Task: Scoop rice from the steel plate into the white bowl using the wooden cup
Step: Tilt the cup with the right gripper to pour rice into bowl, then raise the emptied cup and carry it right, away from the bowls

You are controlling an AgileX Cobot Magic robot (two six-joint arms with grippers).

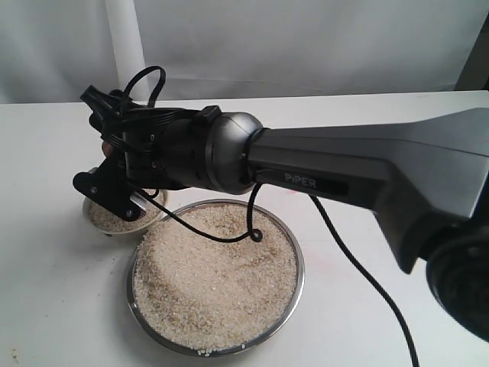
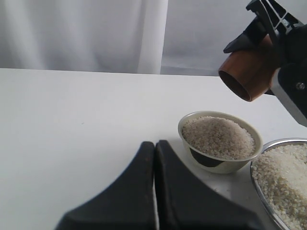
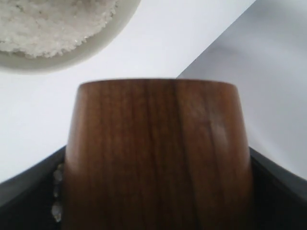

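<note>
My right gripper (image 1: 107,150) reaches across to the left and is shut on the wooden cup (image 2: 249,72). The cup hangs tilted, mouth downward, just above the white bowl (image 2: 230,167); no grains show at its dark mouth. In the right wrist view the cup (image 3: 158,153) fills the space between the fingers. The bowl is heaped with rice (image 2: 218,136) and partly hidden by the gripper in the exterior view. The steel plate (image 1: 300,287) beside the bowl holds a wide bed of rice (image 1: 214,283). My left gripper (image 2: 154,146) is shut on nothing, well away from the bowl.
A black cable (image 1: 359,267) trails from the right arm across the plate's far edge and down the white table. A few grains lie outside the plate's front rim (image 1: 202,353). A pale curtain backs the table.
</note>
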